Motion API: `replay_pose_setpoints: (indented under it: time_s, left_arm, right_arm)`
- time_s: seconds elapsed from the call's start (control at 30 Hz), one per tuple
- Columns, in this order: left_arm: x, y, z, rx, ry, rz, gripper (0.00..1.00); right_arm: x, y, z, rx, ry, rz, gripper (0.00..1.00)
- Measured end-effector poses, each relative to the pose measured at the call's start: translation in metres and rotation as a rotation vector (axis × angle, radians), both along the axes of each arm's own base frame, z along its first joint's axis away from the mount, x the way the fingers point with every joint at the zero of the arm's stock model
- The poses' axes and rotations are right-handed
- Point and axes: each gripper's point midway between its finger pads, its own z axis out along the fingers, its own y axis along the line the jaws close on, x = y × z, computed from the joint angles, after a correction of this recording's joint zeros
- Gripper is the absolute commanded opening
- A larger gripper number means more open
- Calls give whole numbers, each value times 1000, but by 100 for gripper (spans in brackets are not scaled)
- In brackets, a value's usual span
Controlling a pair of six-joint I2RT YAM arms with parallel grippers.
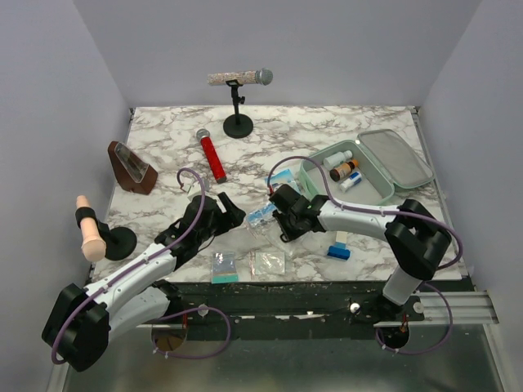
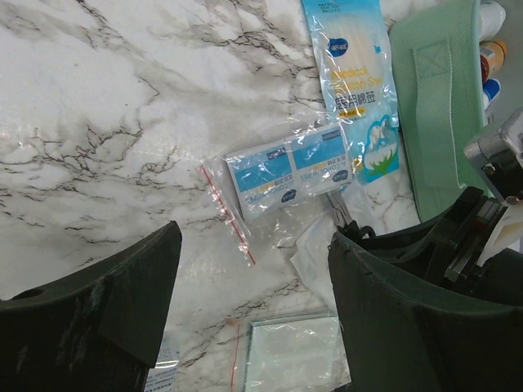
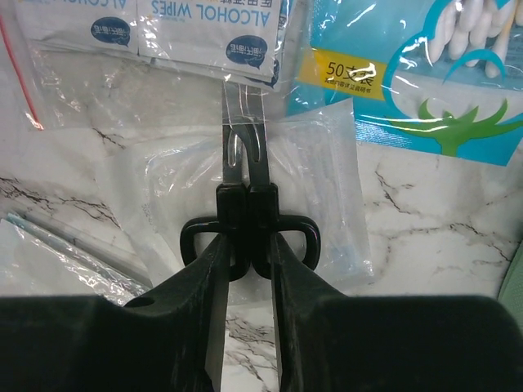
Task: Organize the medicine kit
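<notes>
The mint-green medicine kit [image 1: 309,173] lies open at the back right, its lid [image 1: 398,159] folded back and small bottles [image 1: 343,167] inside. Its green side [image 2: 441,106] shows in the left wrist view. My right gripper [image 1: 282,216] [image 3: 248,245] is shut on small black-handled scissors [image 3: 245,155]. Their closed blades point at a bag of alcohol wipes [image 3: 204,37] [image 2: 286,171]. My left gripper [image 1: 233,214] [image 2: 253,245] hangs open and empty just left of it, above the marble.
A cotton swab pack [image 2: 355,90] lies beside the kit. Clear zip bags [image 1: 223,265] [image 1: 269,261] and a blue-and-white box [image 1: 338,247] sit near the front edge. A red microphone [image 1: 211,153], a mic stand [image 1: 239,122] and a brown metronome [image 1: 131,167] stand further back.
</notes>
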Motion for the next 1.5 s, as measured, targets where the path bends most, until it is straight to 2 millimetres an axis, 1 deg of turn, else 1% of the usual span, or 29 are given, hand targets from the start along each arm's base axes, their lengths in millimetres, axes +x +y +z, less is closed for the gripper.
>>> replay_pose_setpoints:
  time_s: [0.07, 0.2, 0.57, 0.9, 1.0, 1.17, 1.23, 1.33, 1.4, 1.5]
  left_arm:
    - [0, 0, 0, 0, 0, 0, 83]
    - [0, 0, 0, -1, -1, 0, 83]
    - [1, -1, 2, -6, -7, 0, 83]
    - [2, -2, 2, -9, -9, -2, 83]
    - [2, -3, 1, -10, -8, -5, 83]
    - [3, -5, 3, -22, -10, -9, 84]
    - [3, -8, 4, -33, -10, -19, 86]
    - [5, -18, 7, -64, -17, -55, 88]
    - [6, -31, 14, -109, -32, -100, 89]
    - [10, -64, 34, -250, -68, -207, 90]
  right_arm:
    - [0, -2, 2, -1, -3, -5, 24]
    - [-4, -12, 11, -24, -7, -13, 22]
    - [-8, -30, 56, -16, -68, -35, 22]
    - [-12, -37, 86, 29, -106, -52, 22]
    - [-3, -41, 99, 39, -135, -80, 22]
    - [24, -56, 121, 67, -188, -164, 21]
    - [31, -62, 128, 78, -204, -188, 21]
    - [31, -62, 137, 104, -217, -188, 21]
    - [27, -60, 144, 135, -217, -180, 21]
    - [21, -55, 156, 195, -217, -163, 21]
